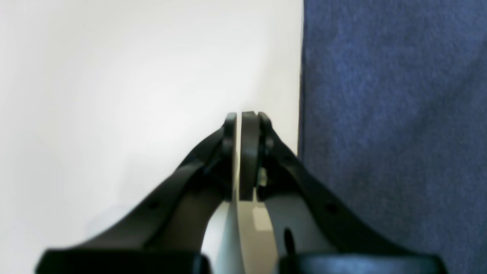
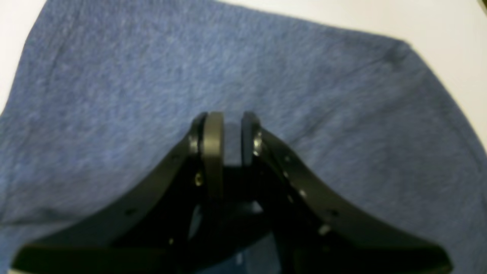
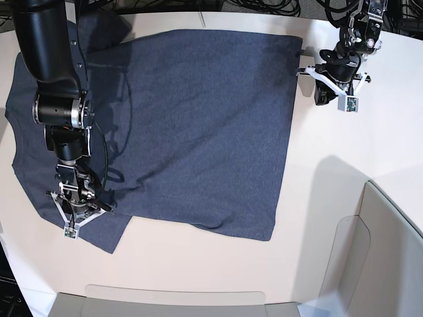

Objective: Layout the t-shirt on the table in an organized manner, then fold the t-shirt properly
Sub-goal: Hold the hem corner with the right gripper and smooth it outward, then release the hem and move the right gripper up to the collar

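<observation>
The t-shirt (image 3: 192, 125) is taken as the landmark; it lies spread on the off-white table (image 3: 198, 271), plain side up (no white lettering is visible in any view).

At the shirt's left end in the base view, the right gripper (image 3: 78, 212) is poised low over the sleeve (image 3: 99, 228) that sticks out toward the near table edge. In its wrist view the fingers (image 2: 213, 137) are seen slightly apart, with cloth showing in the gap beyond them; whether fabric is actually pinched cannot be told.

Across the middle, the body of the shirt is laid broad and mostly flat, with shallow creases near the left third. No fold of the body is seen.

At the shirt's right edge, by the far corner, the left gripper (image 3: 309, 71) is placed just beside the hem over bare table. Its fingers (image 1: 249, 152) are pressed together with nothing between them; the straight cloth edge runs alongside without visible contact.

Judgement: the laying-out is largely done, the sleeve possibly wanting tidying. The folding proper is not yet begun, so most of the task remains.
</observation>
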